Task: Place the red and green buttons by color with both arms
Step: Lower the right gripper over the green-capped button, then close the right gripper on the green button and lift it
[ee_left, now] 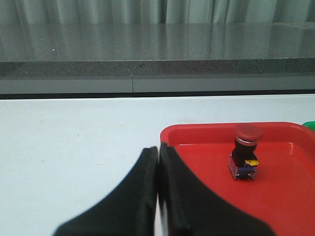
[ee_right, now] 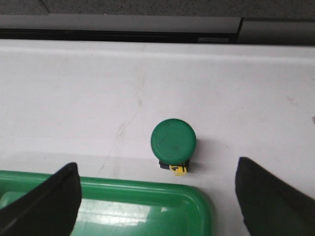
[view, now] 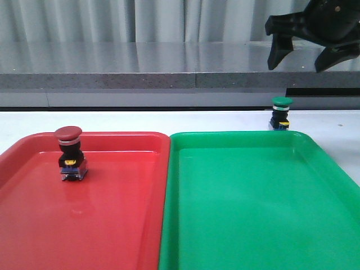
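The red button (view: 71, 153) stands upright inside the red tray (view: 112, 236), near its far left; it also shows in the left wrist view (ee_left: 244, 158). The green button (view: 280, 113) stands on the white table just behind the green tray (view: 259, 225), near its far right corner. From above it shows in the right wrist view (ee_right: 173, 141). My right gripper (view: 306, 59) hangs open high above the green button, empty, its fingers (ee_right: 49, 201) wide apart. My left gripper (ee_left: 158, 152) is shut and empty, beside the red tray's left corner; it is out of the front view.
A grey ledge (view: 140, 73) and pale curtain run along the back of the white table (ee_left: 74, 137). The two trays sit side by side, touching, filling the front of the table. The green tray's far rim (ee_right: 147, 191) lies just in front of the green button.
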Motion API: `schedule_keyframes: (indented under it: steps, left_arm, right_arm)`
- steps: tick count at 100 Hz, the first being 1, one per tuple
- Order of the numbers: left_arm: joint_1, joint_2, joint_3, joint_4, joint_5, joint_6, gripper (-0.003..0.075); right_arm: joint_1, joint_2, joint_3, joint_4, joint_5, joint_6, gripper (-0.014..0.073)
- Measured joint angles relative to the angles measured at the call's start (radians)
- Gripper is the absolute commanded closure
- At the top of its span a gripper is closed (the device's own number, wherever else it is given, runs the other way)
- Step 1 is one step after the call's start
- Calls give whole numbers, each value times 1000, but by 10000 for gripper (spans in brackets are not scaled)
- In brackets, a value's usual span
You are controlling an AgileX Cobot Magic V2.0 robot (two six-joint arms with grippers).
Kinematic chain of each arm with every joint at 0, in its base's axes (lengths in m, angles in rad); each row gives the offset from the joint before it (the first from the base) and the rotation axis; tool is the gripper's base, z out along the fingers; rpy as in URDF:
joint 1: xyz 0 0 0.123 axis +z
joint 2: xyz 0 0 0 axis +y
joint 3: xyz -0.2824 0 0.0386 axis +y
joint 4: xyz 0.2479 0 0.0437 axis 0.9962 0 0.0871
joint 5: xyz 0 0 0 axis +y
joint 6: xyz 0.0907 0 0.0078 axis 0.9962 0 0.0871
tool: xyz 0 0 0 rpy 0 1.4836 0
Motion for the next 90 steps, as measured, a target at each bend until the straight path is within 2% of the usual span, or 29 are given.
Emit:
schedule_keyframes:
  steps: [24,62,69,81,90]
  left_arm:
    - [0,0,0,0,0,0,739]
    - [0,0,0,0,0,0,739]
    - [0,0,0,0,0,0,739]
    - [0,0,0,0,0,0,739]
    - [0,0,0,0,0,0,739]
  right_arm:
    - [0,137,-109,0,18,-2,-40]
    - [0,234,-125,-6,17,-2,-29]
    - [0,236,-125,-8,12,-3,36]
    - [0,238,-127,-8,4,-3,199]
    - [0,238,-127,-8,-2,-3,266]
